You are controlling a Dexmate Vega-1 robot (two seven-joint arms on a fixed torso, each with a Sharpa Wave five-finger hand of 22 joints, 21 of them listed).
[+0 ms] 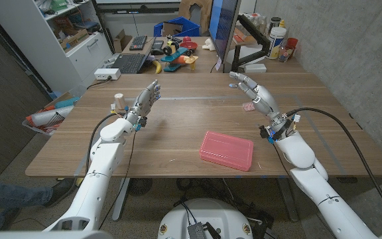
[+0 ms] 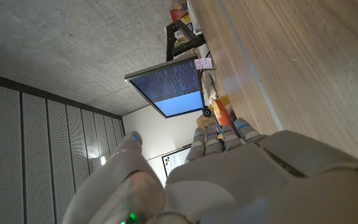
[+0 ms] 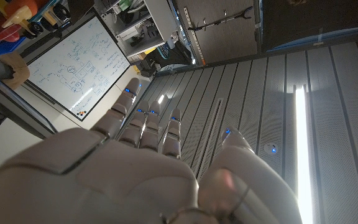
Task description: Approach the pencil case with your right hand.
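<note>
A flat pink pencil case [image 1: 227, 150] lies on the wooden table [image 1: 191, 119] near its front edge, a little right of the middle. My right hand [image 1: 254, 94] is raised above the table's right part, behind and to the right of the case and well apart from it, its fingers spread and holding nothing. In the right wrist view the right hand [image 3: 135, 168] shows from behind, fingers straight. My left hand [image 1: 146, 101] is up over the left part of the table, fingers extended and apart, empty. The left hand [image 2: 229, 180] shows from behind in the left wrist view.
A small pale cylinder [image 1: 119, 99] stands on the table by my left hand. A small pink thing [image 1: 248, 107] lies under my right hand. A monitor [image 1: 221, 26] on a black arm stands at the far edge, with cluttered desks and shelves behind.
</note>
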